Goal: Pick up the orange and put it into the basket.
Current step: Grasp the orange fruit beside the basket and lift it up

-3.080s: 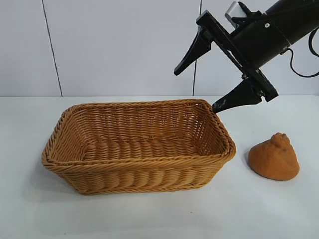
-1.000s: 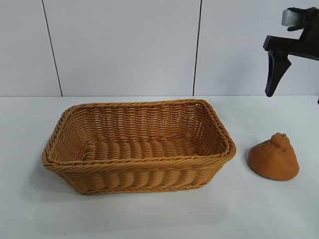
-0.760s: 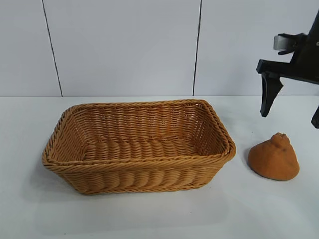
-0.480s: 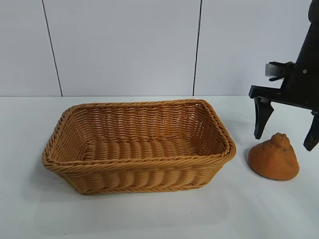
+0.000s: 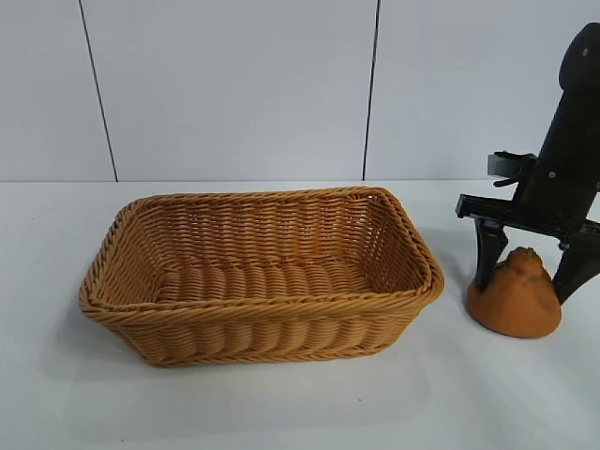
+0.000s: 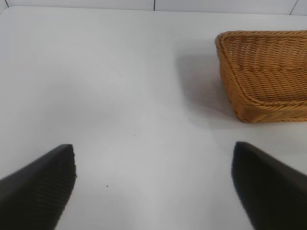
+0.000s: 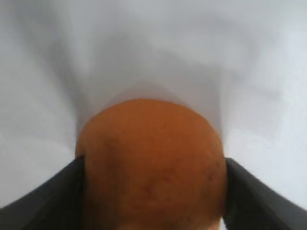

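Note:
The orange, brownish and cone-shaped with a knobbly top, sits on the white table to the right of the basket. My right gripper has come down over it, open, with one black finger on each side of its upper half. In the right wrist view the orange fills the space between the fingers, which lie right against its sides. The tan wicker basket holds nothing. My left gripper is open and empty over bare table, with a corner of the basket farther off.
The white table runs back to a pale panelled wall. The basket's right end is a short way from the orange.
My right gripper has swung from over the basket's far right corner out to the right, turned its fingers downward, and dropped to straddle the orange. The orange and the basket have not moved.

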{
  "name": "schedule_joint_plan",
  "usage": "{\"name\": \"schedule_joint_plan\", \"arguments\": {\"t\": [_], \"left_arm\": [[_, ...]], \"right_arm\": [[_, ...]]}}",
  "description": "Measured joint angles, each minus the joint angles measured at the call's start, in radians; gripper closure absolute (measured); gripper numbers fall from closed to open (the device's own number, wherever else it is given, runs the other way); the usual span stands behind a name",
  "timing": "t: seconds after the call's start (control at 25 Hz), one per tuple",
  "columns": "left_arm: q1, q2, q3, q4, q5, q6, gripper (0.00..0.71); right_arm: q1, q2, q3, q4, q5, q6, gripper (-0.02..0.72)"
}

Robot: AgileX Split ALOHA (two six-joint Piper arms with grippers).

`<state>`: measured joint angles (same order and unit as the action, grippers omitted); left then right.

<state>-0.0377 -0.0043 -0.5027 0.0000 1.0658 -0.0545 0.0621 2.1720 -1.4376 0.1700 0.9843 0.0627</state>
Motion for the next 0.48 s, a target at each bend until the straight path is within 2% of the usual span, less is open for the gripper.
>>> {"name": "schedule_joint_plan", "arguments": {"t": [0.12,0.16,0.48], "left_arm": [[0.0,0.0,0.0,0.0,0.0,0.0,0.08],[0.0,0.0,0.0,0.0,0.0,0.0,0.08],[0.0,0.0,0.0,0.0,0.0,0.0,0.08]], "right_arm": [[-0.001,-0.002,-0.001,0.004,0.023,-0.002,0.572],[-0.001,-0.006,-0.002,0.006,0.029,-0.005,0.619],[0.0,-0.127,-0.026,0.003,0.062,-0.035,0.631]]}}
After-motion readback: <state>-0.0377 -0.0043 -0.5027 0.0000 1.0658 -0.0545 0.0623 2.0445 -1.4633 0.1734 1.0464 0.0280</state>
